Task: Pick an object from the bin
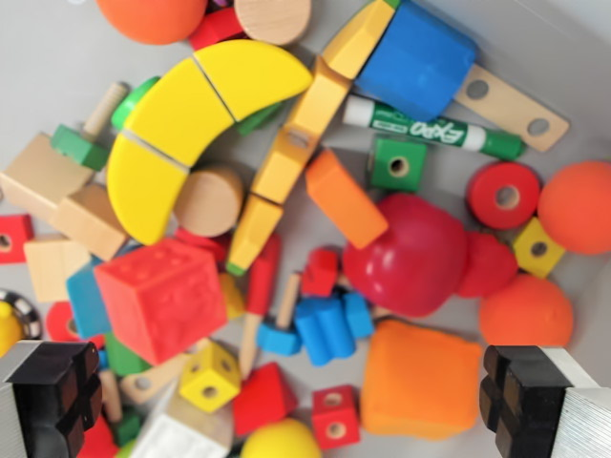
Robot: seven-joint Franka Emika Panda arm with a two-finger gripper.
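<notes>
Hanging over the bin [57,57] with fingers [520,396] spread wide, the gripper [291,401] is risking bumping crowded toys and grabbing two

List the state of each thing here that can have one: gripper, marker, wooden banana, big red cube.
gripper: open, empty, above the toys
marker: capped, lying flat, partly under the blue block
banana: three segments joined, resting on other toys
red cube: tilted, on top of the pile
</notes>
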